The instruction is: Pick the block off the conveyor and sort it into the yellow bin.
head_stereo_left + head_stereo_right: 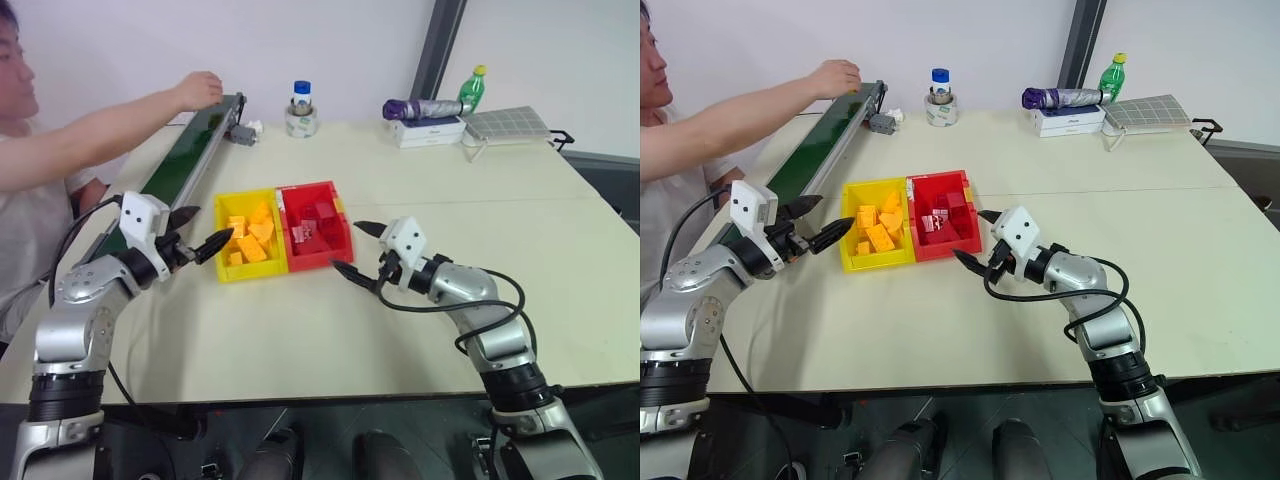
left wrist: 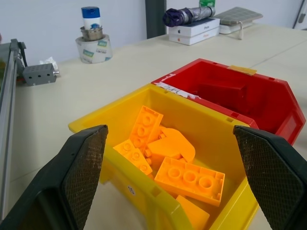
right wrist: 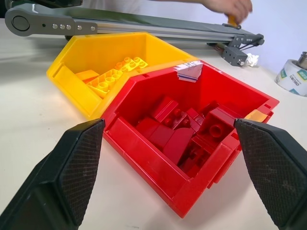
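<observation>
A: Where does the sort stand right now?

B: By my reading it is between rounds. The yellow bin (image 1: pixel 224 212) already holds a heap of yellow-orange pieces, and the red bin (image 1: pixel 340 232) joined to it holds red ones. Neither gripper carries anything. The left gripper (image 1: pixel 196 236) hangs just beside the yellow bin's near-left edge with its jaws wide apart and empty. The right gripper (image 1: pixel 358 251) sits by the red bin's right side, jaws also spread wide, nothing between them.

A: And the block it has to fetch?

B: At the far end of the conveyor (image 1: pixel 185 160), a person's hand (image 1: pixel 200 88) rests over the belt. In the right wrist view there is a small orange bit under those fingers, which I take to be the block (image 3: pixel 232 20) (it is mostly covered, so I would not swear to it). It looks as if it is being set on the belt, well apart from both grippers.

A: So what is left?

B: All of this round, I would say: the block must come along the belt, be picked off it, and be dropped in the yellow bin.

A: What will it look like?

B: Judging by its 4 or so clear siblings in the bin, a chunky studded plastic piece, yellow-orange, easy for those wide padded jaws to clamp.
</observation>
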Action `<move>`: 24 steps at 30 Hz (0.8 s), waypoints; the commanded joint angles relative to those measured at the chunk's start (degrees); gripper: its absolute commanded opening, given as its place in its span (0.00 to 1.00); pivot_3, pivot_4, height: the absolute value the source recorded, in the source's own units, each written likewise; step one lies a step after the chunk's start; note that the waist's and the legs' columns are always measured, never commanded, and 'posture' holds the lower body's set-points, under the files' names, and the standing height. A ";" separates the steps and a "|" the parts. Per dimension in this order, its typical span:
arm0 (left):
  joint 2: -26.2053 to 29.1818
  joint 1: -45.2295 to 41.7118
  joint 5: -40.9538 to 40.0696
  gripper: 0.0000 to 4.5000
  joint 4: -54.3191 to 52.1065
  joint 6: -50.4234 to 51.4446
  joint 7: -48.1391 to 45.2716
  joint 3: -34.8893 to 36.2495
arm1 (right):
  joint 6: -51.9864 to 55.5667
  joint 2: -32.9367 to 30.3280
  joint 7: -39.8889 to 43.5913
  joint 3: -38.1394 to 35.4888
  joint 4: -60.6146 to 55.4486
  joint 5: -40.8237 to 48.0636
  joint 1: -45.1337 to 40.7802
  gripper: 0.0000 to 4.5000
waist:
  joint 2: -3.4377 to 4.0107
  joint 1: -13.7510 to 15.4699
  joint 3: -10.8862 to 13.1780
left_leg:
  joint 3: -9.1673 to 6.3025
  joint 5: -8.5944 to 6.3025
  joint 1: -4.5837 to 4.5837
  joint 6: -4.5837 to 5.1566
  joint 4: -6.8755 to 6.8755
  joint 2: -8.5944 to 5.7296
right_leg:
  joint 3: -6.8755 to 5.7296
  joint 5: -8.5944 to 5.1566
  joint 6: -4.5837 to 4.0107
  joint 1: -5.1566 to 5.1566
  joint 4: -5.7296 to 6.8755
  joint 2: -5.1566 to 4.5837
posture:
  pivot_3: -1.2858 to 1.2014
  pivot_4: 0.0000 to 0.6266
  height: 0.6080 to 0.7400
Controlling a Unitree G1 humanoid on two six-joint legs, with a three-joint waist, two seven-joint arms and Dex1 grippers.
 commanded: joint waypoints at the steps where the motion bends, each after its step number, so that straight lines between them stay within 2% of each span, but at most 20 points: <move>1: 0.32 -1.48 -0.63 0.98 -1.40 -1.41 -0.58 0.83 | -1.01 0.36 -0.31 -0.49 -1.53 0.52 -0.90 1.00 | 0.00 -0.01 0.00 | 0.00 0.00 0.00 0.00 0.00 0.00 | 0.00 0.00 0.00 0.00 0.00 0.00 | 0.52 0.24 1.00; 6: 0.14 -1.32 1.56 0.98 -1.34 -2.00 1.03 -0.15 | -1.16 0.19 -0.37 -0.52 -1.27 0.32 -0.80 1.00 | 0.00 -0.03 0.00 | 0.00 0.00 0.00 0.00 0.00 0.00 | 0.00 0.00 0.00 0.01 0.00 0.00 | 0.52 0.24 1.00; 12: -0.55 -0.50 -1.49 0.98 -1.92 -2.74 -1.04 1.96 | -1.16 0.19 -0.21 -0.50 -1.12 0.42 -0.93 1.00 | 0.00 -0.02 0.00 | 0.00 0.00 0.00 0.00 0.00 0.00 | 0.00 0.00 0.00 0.00 0.00 0.00 | 0.52 0.24 1.00; 24: -0.72 0.89 -1.36 0.98 -2.69 -3.76 0.59 2.79 | -1.32 0.44 0.40 0.12 -0.38 0.30 -1.50 1.00 | 0.00 0.00 0.00 | 0.00 0.00 0.00 0.00 0.00 0.00 | 0.00 0.00 0.00 0.01 0.00 0.00 | 0.52 0.24 1.00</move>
